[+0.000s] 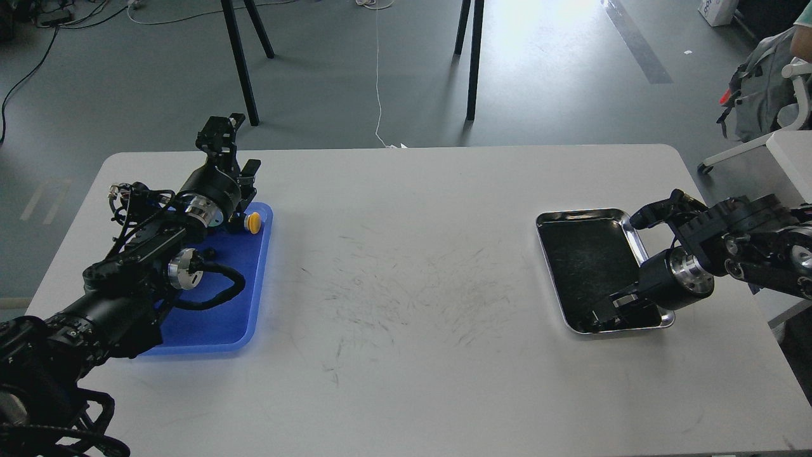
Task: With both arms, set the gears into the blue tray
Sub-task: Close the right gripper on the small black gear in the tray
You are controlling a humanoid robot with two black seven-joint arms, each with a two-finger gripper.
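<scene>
The blue tray [219,317] lies at the table's left, largely covered by my left arm. My left gripper [238,147] hovers over the tray's far edge, its two black fingers spread apart with nothing between them. My right gripper [609,309] reaches down into the near end of the steel tray [587,214]. Its dark fingers merge with the tray's dark floor, so their state is unclear. Small dark shapes sit around the fingertips in the tray's near corner. I cannot tell gears from fingers there.
A yellow push-button [253,221] rests in the blue tray's far right corner, just below my left wrist. The white table [412,266] is scuffed in the middle. Black stand legs [241,63] rise from the floor beyond the table, and a chair [761,95] sits at the far right.
</scene>
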